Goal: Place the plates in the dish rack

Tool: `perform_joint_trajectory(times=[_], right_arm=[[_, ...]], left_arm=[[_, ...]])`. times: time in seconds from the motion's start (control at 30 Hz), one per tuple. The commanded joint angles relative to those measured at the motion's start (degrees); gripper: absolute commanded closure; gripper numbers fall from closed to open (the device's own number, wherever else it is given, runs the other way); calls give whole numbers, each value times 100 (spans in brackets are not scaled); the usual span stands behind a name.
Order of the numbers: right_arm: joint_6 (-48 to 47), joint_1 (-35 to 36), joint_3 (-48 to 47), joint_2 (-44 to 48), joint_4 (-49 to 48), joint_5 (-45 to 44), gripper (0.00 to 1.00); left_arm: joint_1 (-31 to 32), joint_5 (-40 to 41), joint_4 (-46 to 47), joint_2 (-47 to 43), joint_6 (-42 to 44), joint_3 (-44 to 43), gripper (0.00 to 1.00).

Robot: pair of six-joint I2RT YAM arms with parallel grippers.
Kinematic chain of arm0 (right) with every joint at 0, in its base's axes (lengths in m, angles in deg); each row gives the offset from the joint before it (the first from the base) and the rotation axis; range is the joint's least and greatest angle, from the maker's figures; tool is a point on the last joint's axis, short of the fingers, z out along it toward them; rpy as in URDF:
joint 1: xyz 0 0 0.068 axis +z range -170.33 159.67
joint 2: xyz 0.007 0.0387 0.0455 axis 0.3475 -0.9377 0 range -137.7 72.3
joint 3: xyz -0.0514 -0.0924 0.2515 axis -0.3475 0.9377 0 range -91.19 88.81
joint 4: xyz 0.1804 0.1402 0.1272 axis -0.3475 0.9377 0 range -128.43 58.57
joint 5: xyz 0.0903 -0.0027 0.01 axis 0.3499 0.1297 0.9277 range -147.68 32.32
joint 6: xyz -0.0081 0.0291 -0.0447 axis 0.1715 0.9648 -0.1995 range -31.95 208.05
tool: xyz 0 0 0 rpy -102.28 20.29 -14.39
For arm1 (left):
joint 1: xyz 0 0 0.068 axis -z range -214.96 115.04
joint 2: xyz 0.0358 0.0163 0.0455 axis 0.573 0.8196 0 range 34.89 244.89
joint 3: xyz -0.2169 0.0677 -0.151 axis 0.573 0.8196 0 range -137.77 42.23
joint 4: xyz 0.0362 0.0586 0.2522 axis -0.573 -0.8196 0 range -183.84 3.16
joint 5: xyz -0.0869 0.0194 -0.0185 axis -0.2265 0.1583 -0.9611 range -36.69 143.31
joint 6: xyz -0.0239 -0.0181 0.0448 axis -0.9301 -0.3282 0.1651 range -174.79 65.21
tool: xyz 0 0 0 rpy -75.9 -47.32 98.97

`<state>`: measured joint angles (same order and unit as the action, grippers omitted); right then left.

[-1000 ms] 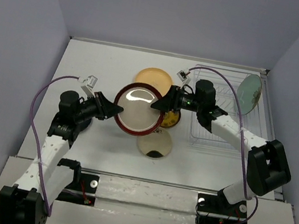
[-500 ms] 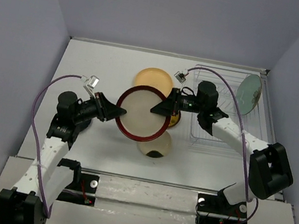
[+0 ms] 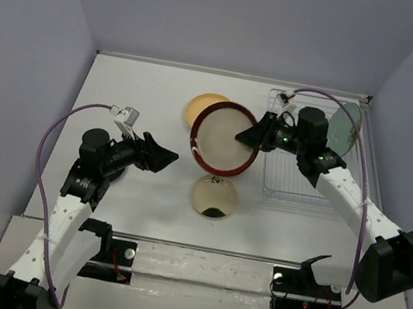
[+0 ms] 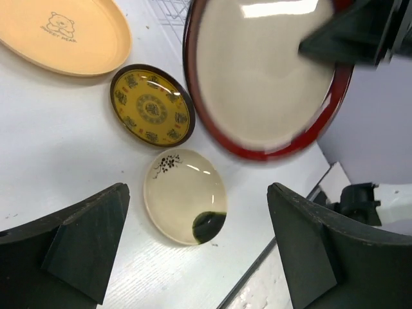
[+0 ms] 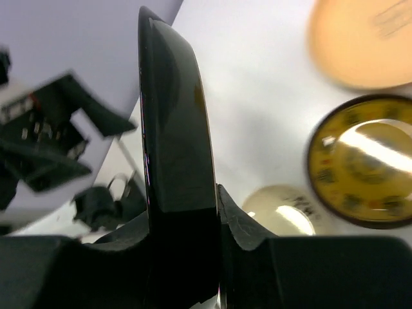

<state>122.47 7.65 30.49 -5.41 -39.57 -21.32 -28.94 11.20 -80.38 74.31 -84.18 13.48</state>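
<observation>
The red-rimmed beige plate (image 3: 223,140) hangs tilted above the table, with my right gripper (image 3: 252,136) shut on its right rim; in the right wrist view it shows edge-on as a dark band (image 5: 175,141) between the jaws. My left gripper (image 3: 164,156) stands open and apart from it, left of the plate, with nothing between its fingers (image 4: 80,248). On the table lie the orange-yellow plate (image 4: 64,35), the small brown-and-gold plate (image 4: 152,114) and the cream plate with a dark spot (image 3: 214,197). A pale green plate (image 3: 345,127) stands in the dish rack (image 3: 305,184).
The dish rack sits at the right, against the right wall of the enclosure. The table's near edge (image 4: 270,270) runs just beyond the cream plate in the left wrist view. Purple cables loop above both arms.
My left gripper has let go of the red-rimmed plate and opened. The right gripper closed on the plate's right rim and has carried it right, toward the rack.
</observation>
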Motion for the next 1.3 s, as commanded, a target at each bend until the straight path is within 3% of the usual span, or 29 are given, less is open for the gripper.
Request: perform_joint_trajectory(times=[0.0, 0.13, 0.23, 0.37, 0.73, 1.27], right_arm=[[-241, -1109, -1083, 792, 88, -1173, 93], [-1082, -2068, -1830, 749, 1219, -2753, 93], [-1821, -2367, -2235, 530, 1450, -4230, 93], [-2447, -2745, -2552, 231, 1389, -5295, 93], [-4213, -3045, -2887, -438, 1135, -5552, 93], [-4409, -3045, -2368, -1132, 862, -5201, 93]], left_arm=[[522, 660, -497, -259, 768, -280, 1], [795, 554, -417, -408, 777, -236, 1], [962, 554, -400, -619, 768, -192, 1], [1217, 441, -330, -777, 741, -166, 1], [1463, 361, -277, -954, 706, -131, 1], [1463, 344, -277, -804, 689, -122, 1]])
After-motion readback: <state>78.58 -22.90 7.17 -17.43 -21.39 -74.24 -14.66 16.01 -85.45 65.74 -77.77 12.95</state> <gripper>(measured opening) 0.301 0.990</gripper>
